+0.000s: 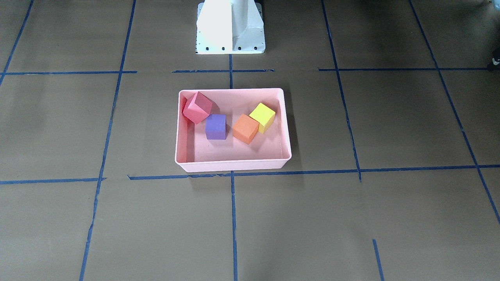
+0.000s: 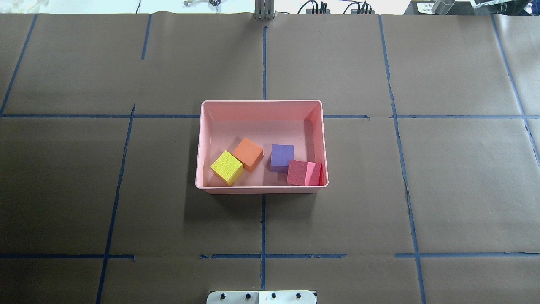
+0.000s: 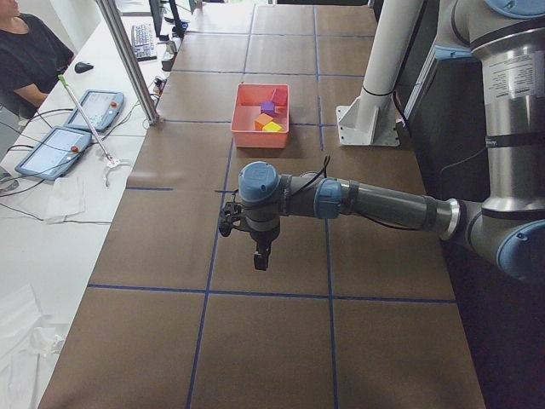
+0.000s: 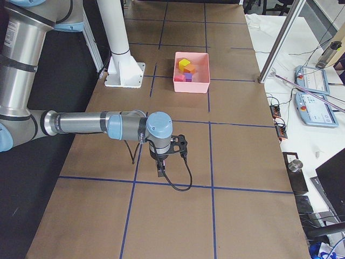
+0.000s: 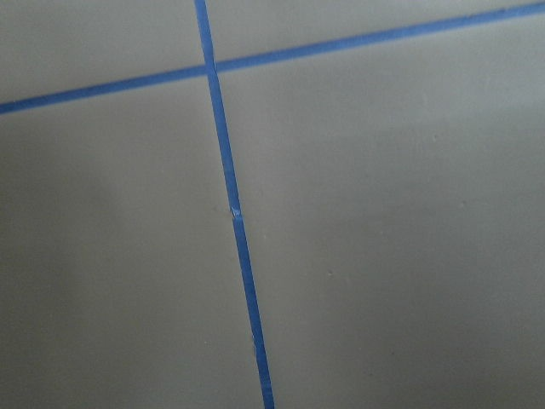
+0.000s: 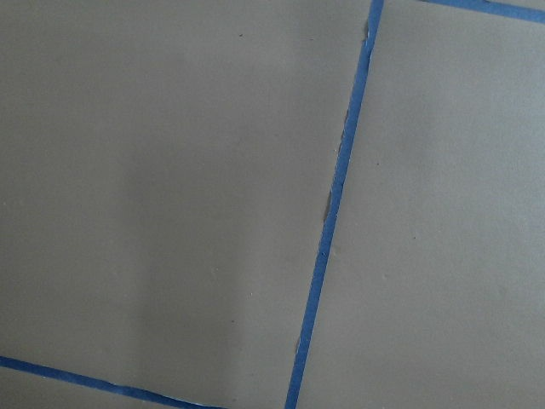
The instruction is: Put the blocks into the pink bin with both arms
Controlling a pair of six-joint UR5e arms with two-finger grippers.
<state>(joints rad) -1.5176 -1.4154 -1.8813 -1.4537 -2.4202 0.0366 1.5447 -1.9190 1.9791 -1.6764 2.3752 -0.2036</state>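
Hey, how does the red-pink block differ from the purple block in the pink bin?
The red-pink block sits tilted, propped up in a corner of the pink bin, while the purple block lies flat on the bin's floor. The red-pink block is against the wall; the purple block is nearer the middle. Both are cubes of about equal size, and both are inside the bin.

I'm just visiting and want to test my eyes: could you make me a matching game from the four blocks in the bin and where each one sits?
Things:
1. yellow block
2. orange block
3. purple block
4. red block

Places:
A. tilted, leaning in a corner of the bin
B. between orange and red
C. between yellow and purple
D. flat, at the row's end

Pairs: 1-D, 2-C, 3-B, 4-A
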